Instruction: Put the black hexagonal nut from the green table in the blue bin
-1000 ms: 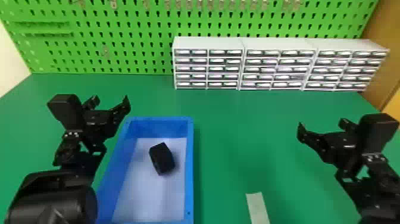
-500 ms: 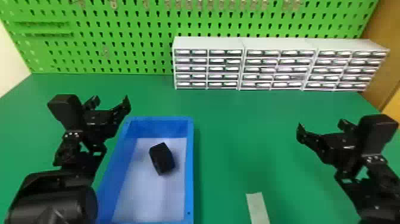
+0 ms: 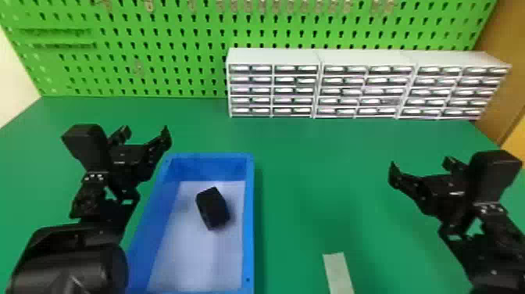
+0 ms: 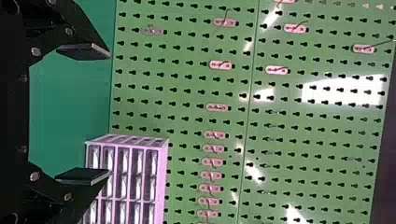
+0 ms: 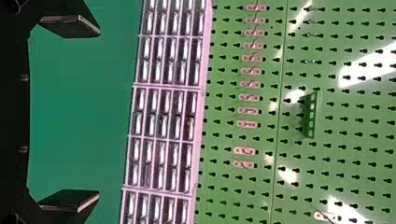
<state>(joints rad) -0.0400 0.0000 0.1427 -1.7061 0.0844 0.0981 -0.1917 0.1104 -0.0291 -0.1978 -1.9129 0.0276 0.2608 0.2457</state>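
Note:
The black hexagonal nut (image 3: 213, 208) lies tilted on the pale floor of the blue bin (image 3: 250, 219), toward its far end. Left of the bin's far corner, my left gripper (image 3: 144, 133) is held open, away from the nut. My right gripper (image 3: 422, 166) stands open over the right part of the green table (image 3: 312, 187), well apart from the bin. In the left wrist view, the left gripper (image 4: 109, 114) has its two fingers wide apart with nothing between them. Likewise the right gripper (image 5: 99, 114) in its wrist view holds nothing.
White drawer cabinets (image 3: 273, 84) line the table's back edge, from the middle to the right. Behind them rises a green pegboard (image 3: 156, 35) with hooks. A pale strip (image 3: 338, 273) lies on the table near the front, right of the bin.

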